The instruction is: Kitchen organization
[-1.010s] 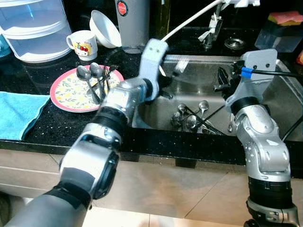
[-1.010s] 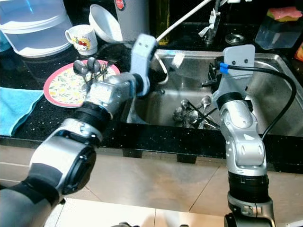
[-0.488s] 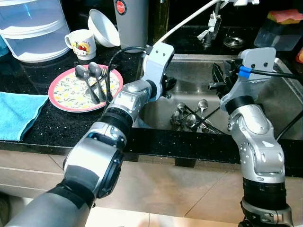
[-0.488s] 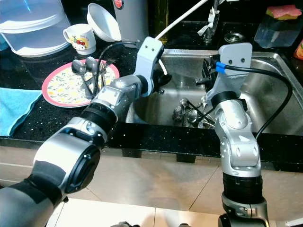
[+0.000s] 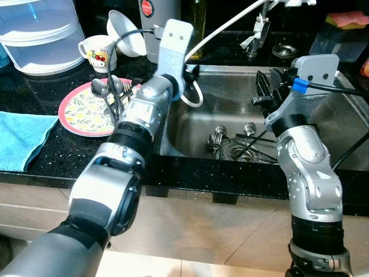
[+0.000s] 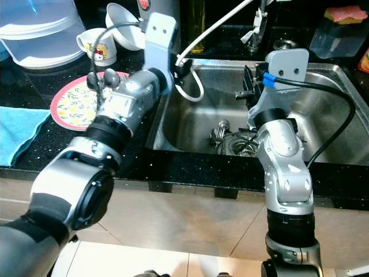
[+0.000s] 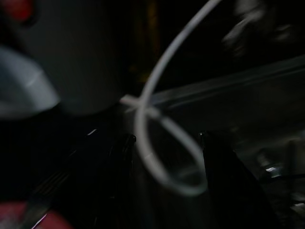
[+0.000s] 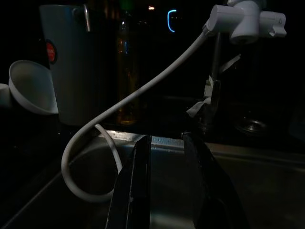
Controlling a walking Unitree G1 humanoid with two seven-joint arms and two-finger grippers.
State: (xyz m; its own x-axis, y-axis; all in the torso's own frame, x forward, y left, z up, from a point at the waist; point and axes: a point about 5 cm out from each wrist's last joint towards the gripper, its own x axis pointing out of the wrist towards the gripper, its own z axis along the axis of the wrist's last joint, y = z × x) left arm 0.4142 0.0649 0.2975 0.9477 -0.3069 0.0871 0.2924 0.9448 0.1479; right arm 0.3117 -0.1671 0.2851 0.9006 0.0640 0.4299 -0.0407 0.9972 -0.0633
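My left gripper [image 7: 164,143], fingers parted and empty, hangs mid-frame around the white hose [image 5: 196,98]; snagging it is my worry. My right gripper [image 8: 167,143] hovers, fingers slightly apart.

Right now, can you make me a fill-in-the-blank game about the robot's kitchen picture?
1. The spoons by the mug rest on a pink ____.
2. More cutlery lies at the bottom of the ____.
3. The folded towel on the counter is ____ in colour.
4. The white hose makes a loop close to the ____ gripper.

Missing words: plate; sink; blue; left
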